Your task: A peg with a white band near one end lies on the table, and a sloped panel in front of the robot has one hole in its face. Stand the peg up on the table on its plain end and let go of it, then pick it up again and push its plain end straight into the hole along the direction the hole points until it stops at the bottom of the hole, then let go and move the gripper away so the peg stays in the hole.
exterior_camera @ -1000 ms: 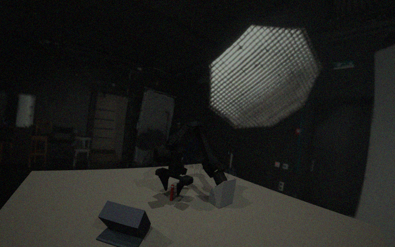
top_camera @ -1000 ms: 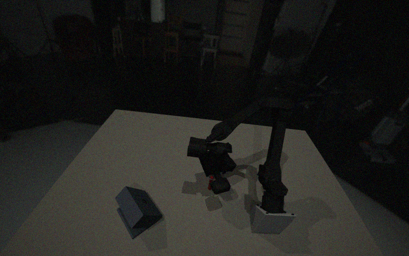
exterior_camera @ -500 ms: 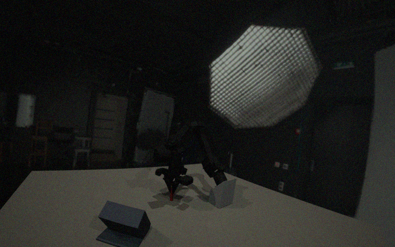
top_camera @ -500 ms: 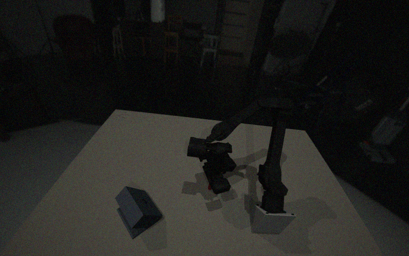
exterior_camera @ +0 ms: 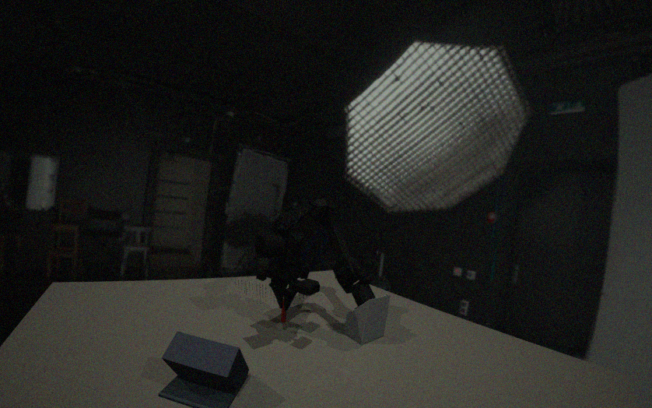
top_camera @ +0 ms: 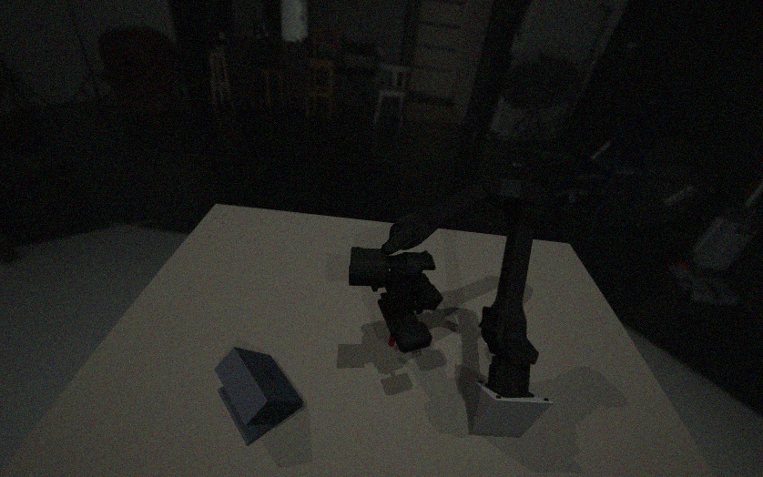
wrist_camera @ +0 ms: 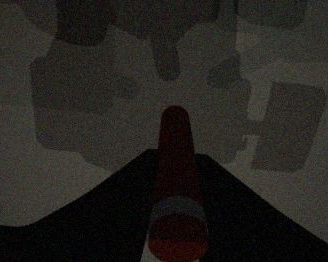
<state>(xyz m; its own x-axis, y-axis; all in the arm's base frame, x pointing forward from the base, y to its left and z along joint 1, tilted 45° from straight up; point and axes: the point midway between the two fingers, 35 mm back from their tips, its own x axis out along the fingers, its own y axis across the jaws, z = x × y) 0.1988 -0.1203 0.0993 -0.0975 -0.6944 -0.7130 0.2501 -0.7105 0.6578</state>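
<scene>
The red peg (top_camera: 391,340) (exterior_camera: 283,314) (wrist_camera: 176,140) is upright between the nearly closed fingers of the end effector (top_camera: 393,336) (exterior_camera: 284,306) (wrist_camera: 175,162).
From left to right in the top view, the blue-grey sloped panel (top_camera: 257,385) (exterior_camera: 205,354) sits on the tabletop (top_camera: 165,319) (exterior_camera: 90,314) (wrist_camera: 55,192), well apart from the peg; the end effector grips the peg, its pale-banded end up and its plain end down, though whether that end touches the tabletop I cannot tell; a light grey angled bracket (top_camera: 509,417) (exterior_camera: 373,319) stands farthest right.
</scene>
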